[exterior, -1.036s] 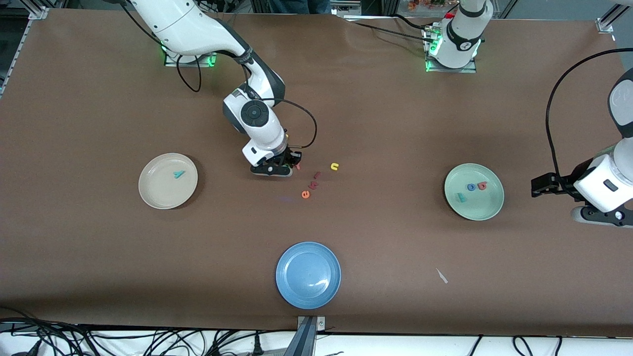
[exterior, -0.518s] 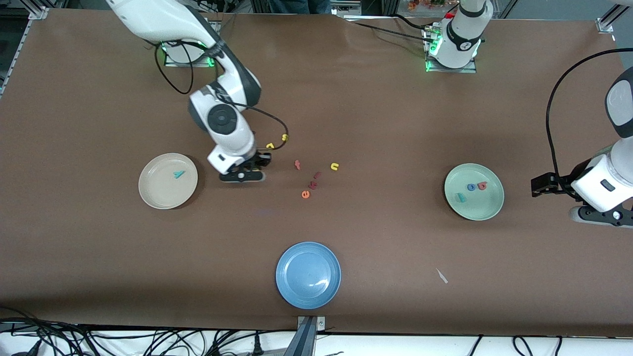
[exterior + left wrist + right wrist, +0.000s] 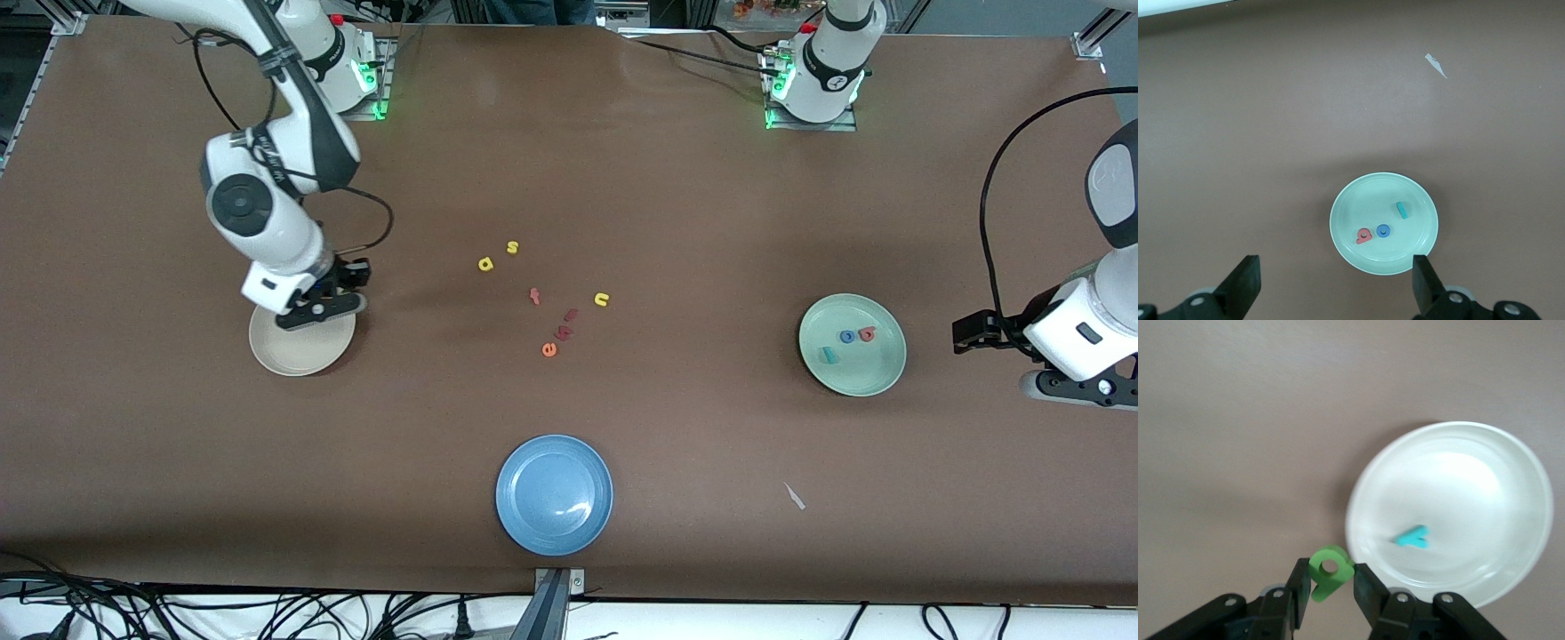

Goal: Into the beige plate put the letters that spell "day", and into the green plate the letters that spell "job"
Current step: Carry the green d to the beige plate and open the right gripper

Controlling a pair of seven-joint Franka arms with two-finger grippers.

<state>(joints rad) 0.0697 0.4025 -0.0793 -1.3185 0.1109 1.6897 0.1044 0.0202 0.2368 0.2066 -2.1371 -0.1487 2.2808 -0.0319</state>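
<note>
Right tool (image 3: 1327,587) clenched on green "d" (image 3: 1330,572) over beige plate (image 3: 302,356) rim; left tool (image 3: 1335,293) released, waiting.

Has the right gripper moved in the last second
Yes. The right gripper, holding the green d, left the loose letters mid-table and now hangs over the beige plate.

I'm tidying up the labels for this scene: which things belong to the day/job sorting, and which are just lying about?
Belong:
green "d" in the right gripper
yellow "a"
teal "y"
beige plate
green plate holding "j", "o", "b"

Lying about:
blue plate
yellow "s"
yellow "n"
orange "e"
</note>
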